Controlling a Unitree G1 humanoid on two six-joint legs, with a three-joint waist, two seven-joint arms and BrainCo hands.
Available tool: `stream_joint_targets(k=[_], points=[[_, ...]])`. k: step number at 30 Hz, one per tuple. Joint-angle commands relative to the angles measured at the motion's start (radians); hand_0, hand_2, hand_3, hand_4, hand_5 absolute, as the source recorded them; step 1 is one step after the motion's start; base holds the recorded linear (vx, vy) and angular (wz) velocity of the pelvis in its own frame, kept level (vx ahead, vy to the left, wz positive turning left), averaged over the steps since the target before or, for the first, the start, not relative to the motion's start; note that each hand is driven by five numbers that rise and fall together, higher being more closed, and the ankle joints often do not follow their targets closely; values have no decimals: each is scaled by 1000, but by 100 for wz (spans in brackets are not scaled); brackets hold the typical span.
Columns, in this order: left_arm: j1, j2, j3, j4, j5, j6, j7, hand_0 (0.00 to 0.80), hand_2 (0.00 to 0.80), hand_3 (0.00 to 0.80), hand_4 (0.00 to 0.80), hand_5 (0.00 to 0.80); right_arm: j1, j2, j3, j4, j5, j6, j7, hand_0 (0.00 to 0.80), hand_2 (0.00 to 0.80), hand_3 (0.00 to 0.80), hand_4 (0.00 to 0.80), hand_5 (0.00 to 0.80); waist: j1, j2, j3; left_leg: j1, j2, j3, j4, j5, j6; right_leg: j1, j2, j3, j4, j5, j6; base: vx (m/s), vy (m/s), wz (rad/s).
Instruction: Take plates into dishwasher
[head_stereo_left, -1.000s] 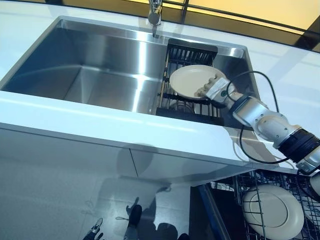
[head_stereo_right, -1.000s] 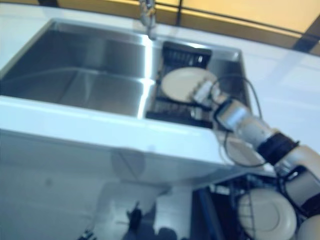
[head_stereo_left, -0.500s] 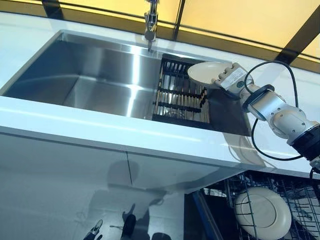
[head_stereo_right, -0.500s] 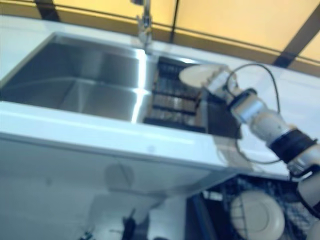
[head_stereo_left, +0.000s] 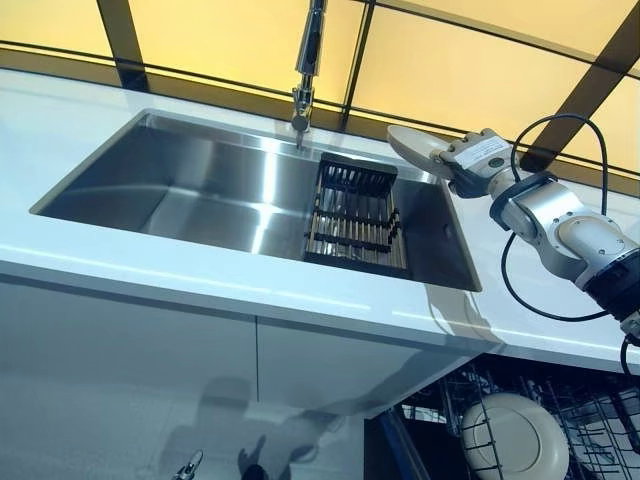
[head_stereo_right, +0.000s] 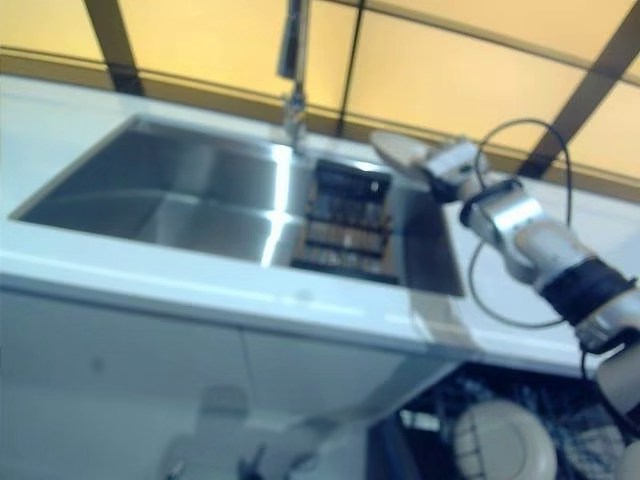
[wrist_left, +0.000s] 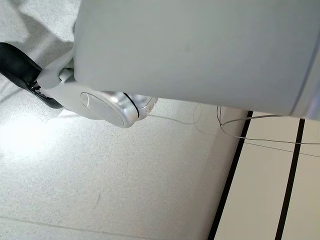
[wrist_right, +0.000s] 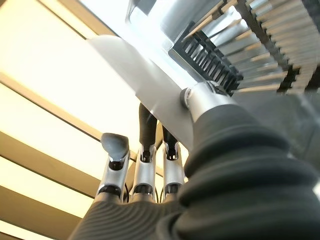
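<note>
My right hand (head_stereo_left: 472, 160) is shut on a cream plate (head_stereo_left: 413, 147), holding it by its rim in the air above the sink's far right corner. The plate tilts steeply, well clear of the black dish rack (head_stereo_left: 355, 215) in the right part of the steel sink (head_stereo_left: 190, 190). In the right wrist view the plate (wrist_right: 145, 85) shows edge-on, with the thumb (wrist_right: 202, 97) on one face and the fingers (wrist_right: 145, 150) behind the other. Another cream plate (head_stereo_left: 515, 440) stands in the dishwasher rack (head_stereo_left: 600, 415) at the lower right. My left hand shows in the left wrist view.
A tall faucet (head_stereo_left: 308, 60) rises behind the sink's middle. White countertop (head_stereo_left: 200, 280) runs along the sink's front, with cabinet fronts below it. The open dishwasher sits under the counter's right end. The left wrist view shows my left hand over pale floor (wrist_left: 125, 190).
My right hand has lifted the plate out of the dish rack, up and to the right above the sink's corner. The head camera has tilted upward, so the whole scene sits lower.
</note>
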Motion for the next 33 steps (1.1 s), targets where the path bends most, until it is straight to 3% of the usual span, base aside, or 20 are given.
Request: stream_joint_targets(k=[1, 7, 17, 33], points=[[2, 6, 1, 43, 46, -26, -11, 0, 0, 0, 0, 0, -35, -26, -66, 67, 195, 58, -16, 800, 800, 800, 800, 800, -21, -26, -46, 52, -43, 60, -10, -104, 58, 16, -21, 16, 11, 10, 65, 12, -4, -11], [18, 5, 10, 62, 58, -31, -27, 0, 0, 0, 0, 0, 56, -18, -165, 120, 304, 32, -10, 800, 800, 800, 800, 800, -34, -24, -68, 81, -39, 81, -10, -113, 57, 37, -19, 27, 6, 12, 63, 12, -4, -12], [32, -8, 21, 108, 84, -40, -42, 0, 0, 0, 0, 0, 242, -86, -343, 111, 448, -5, 24, 800, 800, 800, 800, 800, -101, -23, -125, 131, -16, 148, -10, -129, 51, 52, -6, 78, -3, 15, 66, -3, -23, -21], [51, -20, 26, 150, 124, -38, -87, 0, 0, 0, 0, 0, 461, -164, -617, 243, 739, 31, 137, 800, 800, 800, 800, 800, -166, 2, -185, 177, 5, 207, -10, -135, 38, 65, 12, 130, -3, 6, 54, 4, -23, -16]])
